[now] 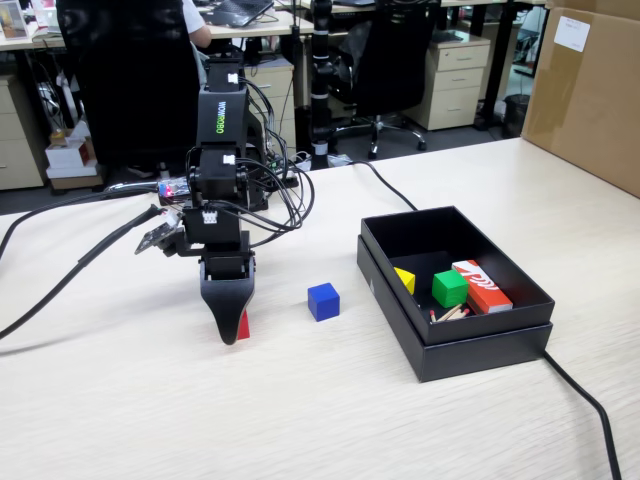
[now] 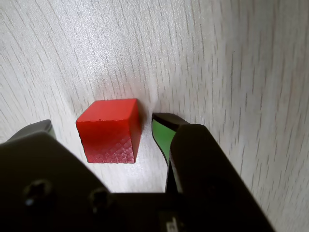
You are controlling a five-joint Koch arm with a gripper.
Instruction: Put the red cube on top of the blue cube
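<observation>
Red cube [image 2: 108,130]: on the table, between your jaws, not lifted.
Gripper [image 2: 104,128]: open just wider than the cube, gripping nothing.
Blue cube [image 1: 323,301]: near, bare-topped.
Progress: your grasp, lift and stacking all remain.

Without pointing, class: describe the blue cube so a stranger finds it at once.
In the fixed view, find the black box on the table. Left of it, on bare wood, sits the blue cube, alone. The red cube is at the gripper; the green cube lies inside the box.
</observation>
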